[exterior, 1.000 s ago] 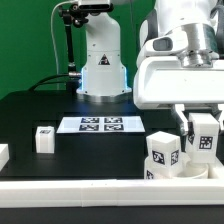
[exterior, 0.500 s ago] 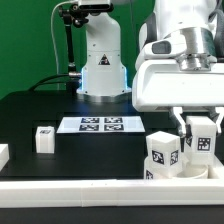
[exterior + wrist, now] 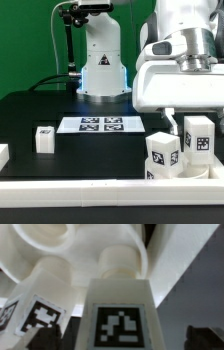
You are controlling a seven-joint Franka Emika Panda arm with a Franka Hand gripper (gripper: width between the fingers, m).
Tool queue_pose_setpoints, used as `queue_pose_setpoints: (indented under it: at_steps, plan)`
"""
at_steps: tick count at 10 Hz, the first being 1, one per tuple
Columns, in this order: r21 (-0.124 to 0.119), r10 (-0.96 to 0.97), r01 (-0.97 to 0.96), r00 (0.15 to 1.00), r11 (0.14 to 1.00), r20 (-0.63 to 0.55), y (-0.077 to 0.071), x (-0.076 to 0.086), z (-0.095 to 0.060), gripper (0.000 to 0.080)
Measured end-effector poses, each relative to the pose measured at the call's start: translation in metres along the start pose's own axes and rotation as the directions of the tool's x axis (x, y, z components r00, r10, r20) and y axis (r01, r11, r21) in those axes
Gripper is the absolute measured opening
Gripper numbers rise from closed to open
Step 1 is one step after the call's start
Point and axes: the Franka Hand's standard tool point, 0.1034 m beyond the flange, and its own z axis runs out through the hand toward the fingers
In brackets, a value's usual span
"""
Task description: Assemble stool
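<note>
My gripper (image 3: 197, 128) is at the exterior view's right, open around an upright white stool leg (image 3: 199, 137) with a black-and-white tag. One finger (image 3: 172, 122) stands apart from the leg's side. In the wrist view the same leg (image 3: 122, 308) fills the middle between my dark fingers (image 3: 205, 336), with a gap on one side. A second leg (image 3: 163, 155) stands upright beside it; it also shows in the wrist view (image 3: 40, 291). Both legs run down to the round white seat (image 3: 40, 246). A third leg (image 3: 44, 138) stands loose on the table at the left.
The marker board (image 3: 100, 124) lies flat in the middle of the black table. A long white rail (image 3: 90, 190) runs along the front edge. A small white piece (image 3: 2, 155) shows at the left edge. The arm's base (image 3: 100, 70) stands behind.
The visible finger has moved away from the held leg toward the exterior view's left, so the jaws have opened. The leg stays upright and has shifted only slightly.
</note>
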Motion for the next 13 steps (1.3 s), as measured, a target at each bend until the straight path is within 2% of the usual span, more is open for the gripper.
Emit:
queue_pose_setpoints:
  at_steps: [3, 6, 9, 13]
  plan:
    - [0.005, -0.008, 0.008, 1.000, 1.000, 0.000, 0.007, 0.015, -0.017, 0.0646]
    - [0.015, -0.002, 0.002, 1.000, 1.000, -0.001, 0.006, 0.028, -0.029, 0.0648]
    - [0.021, 0.000, 0.000, 1.000, 1.000, 0.006, 0.003, 0.039, -0.027, 0.0648]
    - [0.021, 0.001, -0.001, 1.000, 1.000, 0.011, 0.004, 0.039, -0.026, 0.0648]
